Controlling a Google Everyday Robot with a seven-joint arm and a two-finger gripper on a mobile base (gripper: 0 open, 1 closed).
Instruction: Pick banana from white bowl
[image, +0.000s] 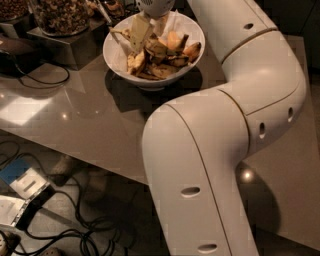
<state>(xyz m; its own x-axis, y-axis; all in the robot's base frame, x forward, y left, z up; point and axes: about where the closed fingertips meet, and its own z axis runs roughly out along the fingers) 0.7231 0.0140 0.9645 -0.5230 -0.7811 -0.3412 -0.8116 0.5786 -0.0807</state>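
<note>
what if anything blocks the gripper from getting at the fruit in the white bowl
Nothing visible, so likely yes. The gripper hangs right above the white bowl at the view's top edge, with no object between it and the fruit pile. The nut jar stands aside, outside the rim.

This looks like an office snack corner or break-room kitchenette doubling as a robot test area. A glossy grey-brown counter (75, 115) carries glass jars (55, 15) of nuts on a metal stand (65, 42) and a white bowl (120, 57) heaped with fruit. Loose black cables (70, 235) sprawl over the floor (125, 210) below. A large white robot arm (240, 100) reaches across, its gripper (149, 14) at the bowl's far rim.
</note>
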